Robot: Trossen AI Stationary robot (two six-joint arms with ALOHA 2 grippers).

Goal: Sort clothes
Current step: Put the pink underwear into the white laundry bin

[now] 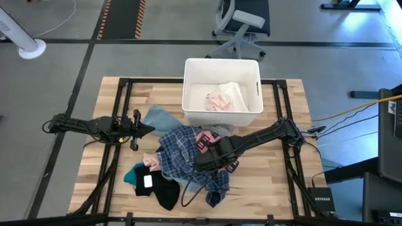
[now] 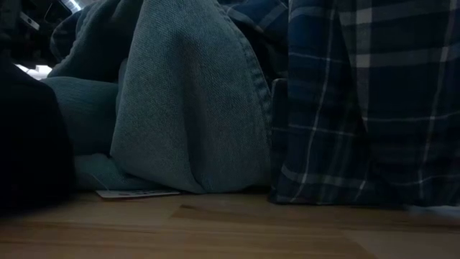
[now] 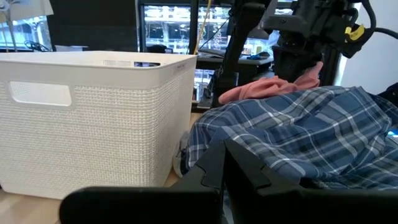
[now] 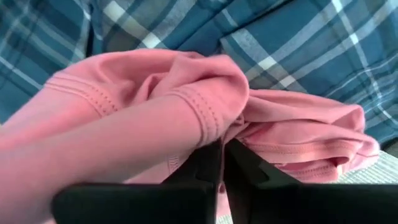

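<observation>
From my right wrist camera I see the right hand (image 4: 219, 163) pinched nearly shut on a fold of the pink garment (image 4: 186, 106), which bunches up over the fingers, with the blue-and-white plaid shirt (image 4: 298, 37) right behind it. Only this view shows that grip.

The low camera gives me none of that: a light blue-grey garment (image 2: 187, 108) and the plaid shirt (image 2: 366, 101) fill it, both resting on the wooden bench (image 2: 230, 230), with a small white tag (image 2: 136, 193) lying flat at the grey cloth's foot and something dark at the frame's left edge.

My left wrist camera looks past its own fingers at the plaid shirt (image 3: 298, 130), the pink garment (image 3: 261, 88) on top of it under the right arm (image 3: 298, 37), and the white bin (image 3: 93, 118) just beside the heap.

From above I get the layout. The left hand (image 1: 143, 129) is closed on nothing, over the bench near the blue-grey garment (image 1: 160, 118). The right hand (image 1: 204, 145) sits on the pile at the middle of the bench. A teal garment (image 1: 130, 174) and a black garment (image 1: 164, 191) lie at the heap's near-left edge. The bin (image 1: 221, 70) stands at the far side, holding a white garment (image 1: 231, 93) and a pale pink one (image 1: 217, 100).
</observation>
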